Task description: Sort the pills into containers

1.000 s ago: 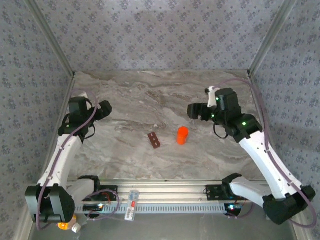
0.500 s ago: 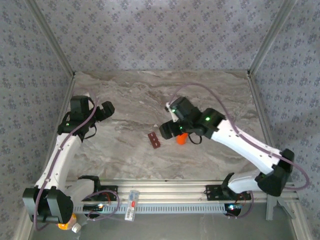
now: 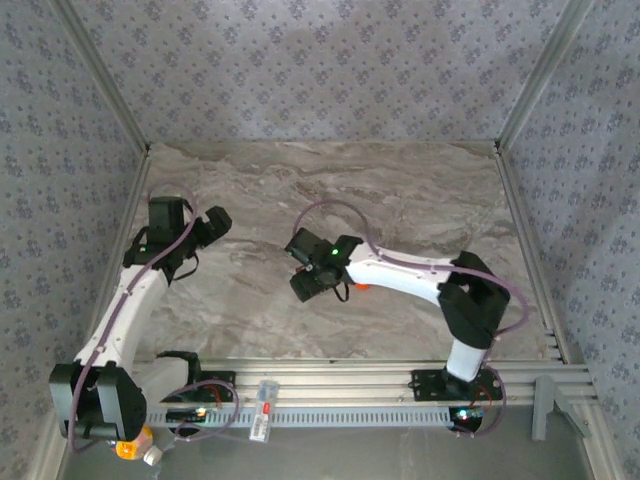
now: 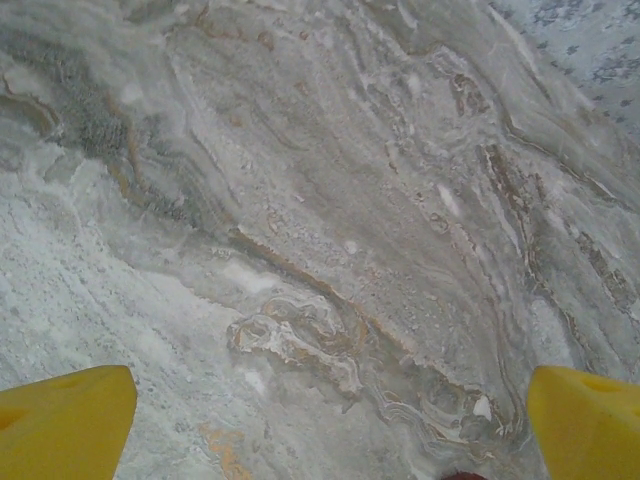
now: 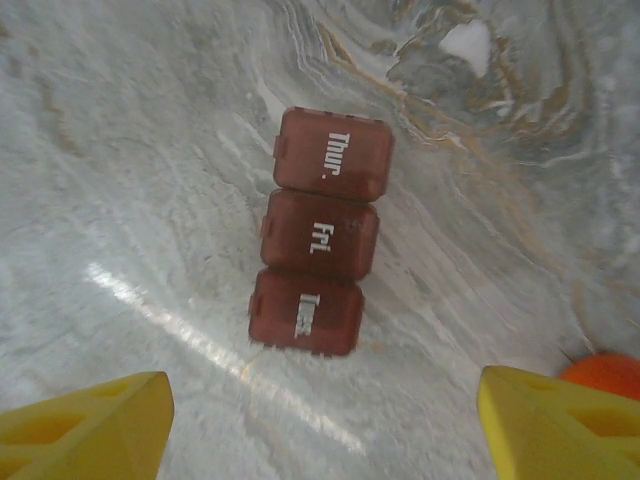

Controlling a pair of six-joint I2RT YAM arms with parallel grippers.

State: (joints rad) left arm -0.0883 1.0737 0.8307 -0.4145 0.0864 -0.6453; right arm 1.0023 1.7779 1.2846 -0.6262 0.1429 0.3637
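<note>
My right arm has swung in from the far right, and the right tool (image 5: 320, 430) now hangs directly above the containers (image 5: 318, 258), fingers wide apart and holding nothing. The strip lies flat on the tabletop (image 3: 400, 180) with all three lids shut and the orange bottle (image 5: 605, 375) near it. My left tool (image 4: 320, 425) stays wide open over bare marble. I judge that sorting hasn't begun; a lid needs opening first.
</note>
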